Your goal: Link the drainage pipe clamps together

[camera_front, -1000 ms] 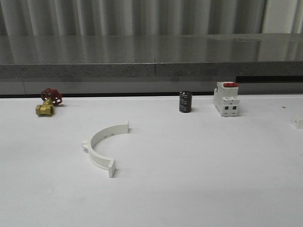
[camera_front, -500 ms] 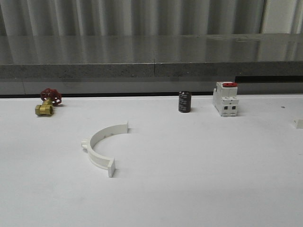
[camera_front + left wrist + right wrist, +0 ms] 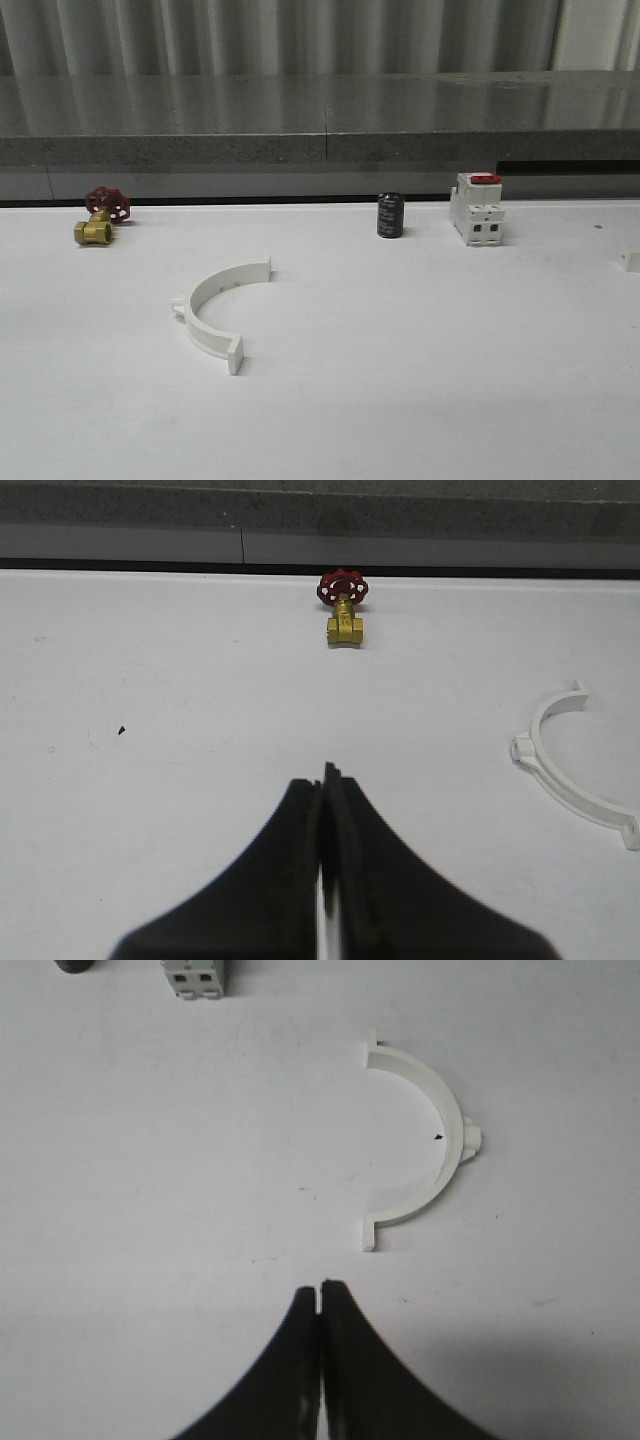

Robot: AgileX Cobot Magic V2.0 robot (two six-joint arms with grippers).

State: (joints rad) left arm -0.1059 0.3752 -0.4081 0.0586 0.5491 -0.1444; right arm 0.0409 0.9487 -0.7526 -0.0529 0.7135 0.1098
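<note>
Lying on the white table [image 3: 420, 400] before a grey ledge [image 3: 320, 120], both claws [image 3: 322, 780] [image 3: 319, 1290] clenched empty.

open table [image 3: 420, 340] around half-ring [image 3: 215, 305], valve [image 3: 100, 215] well apart

White table [image 3: 420, 400] carries clamp half [image 3: 215, 310], valve [image 3: 100, 218], cylinder [image 3: 390, 216], breaker [image 3: 476, 211].
</note>
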